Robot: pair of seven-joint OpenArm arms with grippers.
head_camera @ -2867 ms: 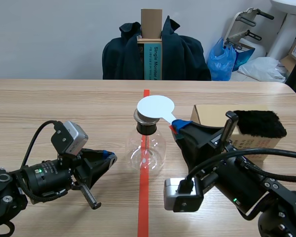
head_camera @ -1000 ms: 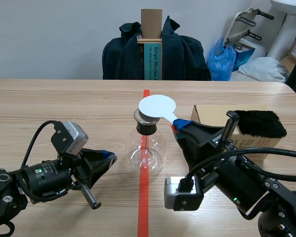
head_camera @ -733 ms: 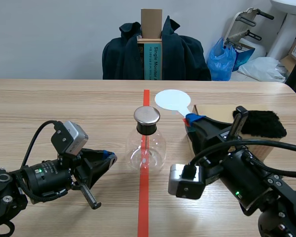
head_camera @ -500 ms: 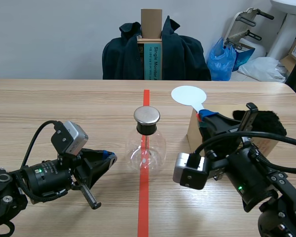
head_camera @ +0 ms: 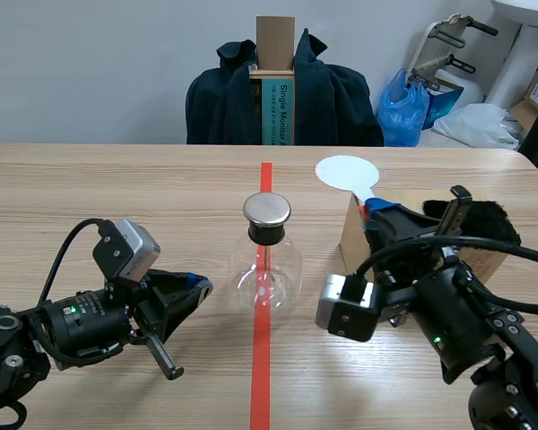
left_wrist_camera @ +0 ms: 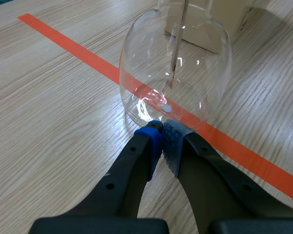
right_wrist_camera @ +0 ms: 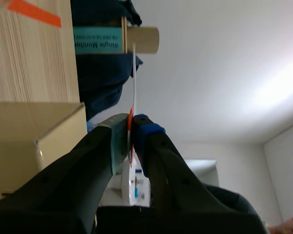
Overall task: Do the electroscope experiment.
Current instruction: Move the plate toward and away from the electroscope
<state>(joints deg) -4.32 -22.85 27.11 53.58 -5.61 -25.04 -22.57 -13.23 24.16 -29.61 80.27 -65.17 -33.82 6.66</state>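
Right gripper point(head_camera: 369, 208) clamping stem of white disc point(head_camera: 346, 172), holding it raised at 2 o'clock from flask point(head_camera: 266, 269), above edge of cardboard box point(head_camera: 354, 235). Black fur point(head_camera: 484, 222) lying at disc's 4 o'clock. Left gripper point(head_camera: 197, 287) resting empty, pads pressed together, at flask's 8 o'clock. Judging: disc hanging clear of metal cap point(head_camera: 266, 210); already presented to cap, now swung away.

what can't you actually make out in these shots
- Flask neck and cap: cut off by the edge in the left wrist view.
- Strip inside the flask: too small in the scene view to read its angle.
- White disc: edge-on in the right wrist view, only a thin line in the right claw.
- Cardboard box and black fur: largely behind the right arm in the scene view.
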